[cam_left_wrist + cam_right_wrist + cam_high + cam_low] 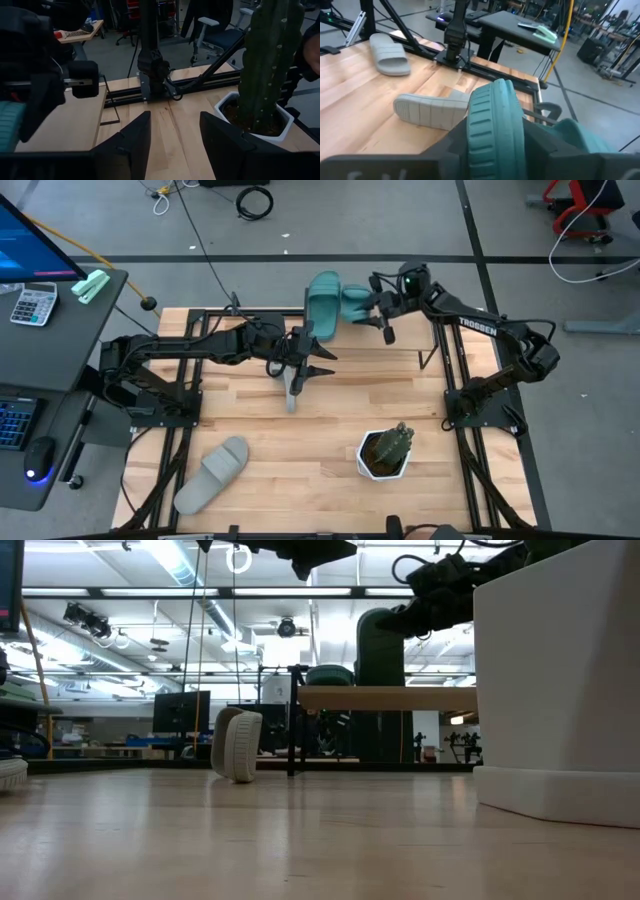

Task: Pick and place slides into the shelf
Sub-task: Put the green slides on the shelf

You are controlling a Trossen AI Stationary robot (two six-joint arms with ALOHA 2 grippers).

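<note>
One teal slide [322,302] lies on the shelf [390,698] by the table's far edge. My right gripper [378,308] is opening around the second teal slide [356,300] right beside it, above the shelf top. A grey slide [291,388] stands on its long edge mid-table, plain in the low view [238,745]. My left gripper [312,360] hovers open just beyond that slide, nothing between its fingers [175,125]. The other grey slide [212,473] lies flat, sole down, near the table's near left corner. My right gripper has the teal slide between its two fingers, which reach in from the table's right. In its wrist view the slide's rounded, ribbed end [495,117] stands edge-on between the fingers. The slide is lifted clear of the table, over the shelf; whether it touches the plank I cannot tell.
A white pot with a green cactus [385,452] stands near the table's near right side and looms large in the low view [560,690]. Bare wood lies between the pot and the flat grey slide. Black frame rails run along the table's left and right edges.
</note>
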